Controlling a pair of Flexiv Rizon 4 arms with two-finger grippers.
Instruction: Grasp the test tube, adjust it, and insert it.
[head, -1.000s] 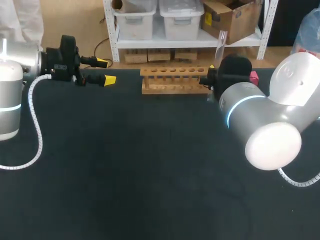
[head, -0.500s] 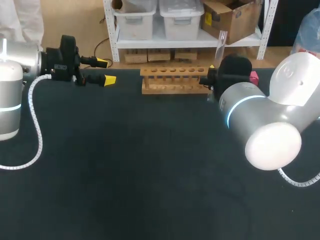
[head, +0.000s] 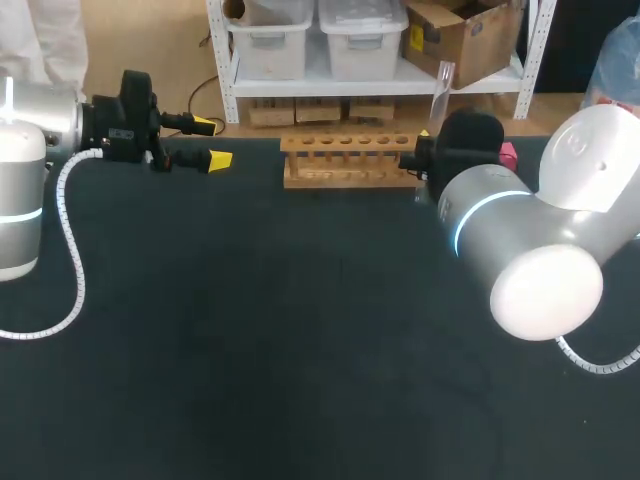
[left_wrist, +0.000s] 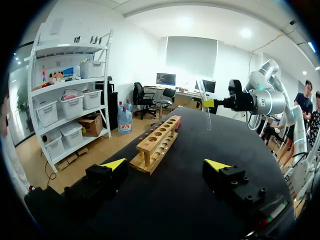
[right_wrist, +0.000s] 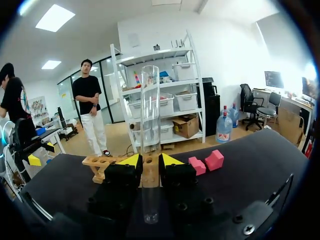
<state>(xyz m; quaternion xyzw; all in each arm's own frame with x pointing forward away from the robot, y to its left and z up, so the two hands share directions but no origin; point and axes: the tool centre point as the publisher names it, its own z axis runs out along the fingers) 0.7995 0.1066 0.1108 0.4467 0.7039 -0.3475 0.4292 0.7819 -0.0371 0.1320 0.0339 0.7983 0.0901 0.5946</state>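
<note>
Right jaws clamped on upright test tube (right_wrist: 150, 115), beside wooden rack (head: 348, 160), left jaws wide apart

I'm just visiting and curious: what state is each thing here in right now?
left tool: open, empty.
right tool: shut on the glass tube.
glass tube: upright, not yet in the wooden rack.
wooden rack: standing, holes empty.
</note>
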